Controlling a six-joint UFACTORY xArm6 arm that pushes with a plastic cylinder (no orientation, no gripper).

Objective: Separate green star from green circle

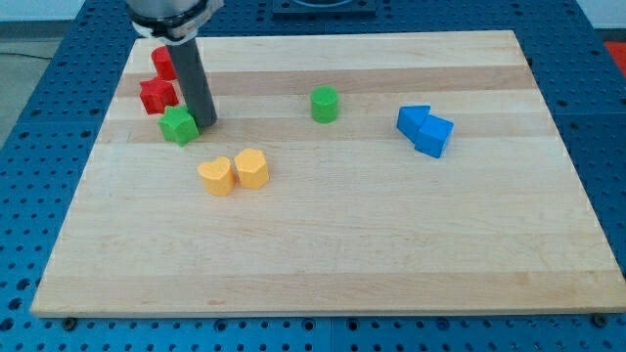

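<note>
Two green blocks matter to you: the green star (178, 125) in the upper left of the frame, and the green circle (325, 104) up near the middle, already well apart from it. My tip (207, 123) sits just beside the star on its right edge, touching or nearly so; being a bare rod, it holds nothing and has nothing to open.

That side suits the job, since it lies between the two greens. You would do best, I judge, to push leftward or down-left with the contact kept near the star's middle, so it slides rather than spins off the rod.

Mind what lies close by. A red star (156, 96) sits just above-left of the green one, with a second red block (163, 63) beyond it at the board's (323, 254) top edge. Below are a yellow heart (216, 176) and a yellow block (251, 168), touching. Two blue blocks (425, 130) lie far right, no concern.
</note>
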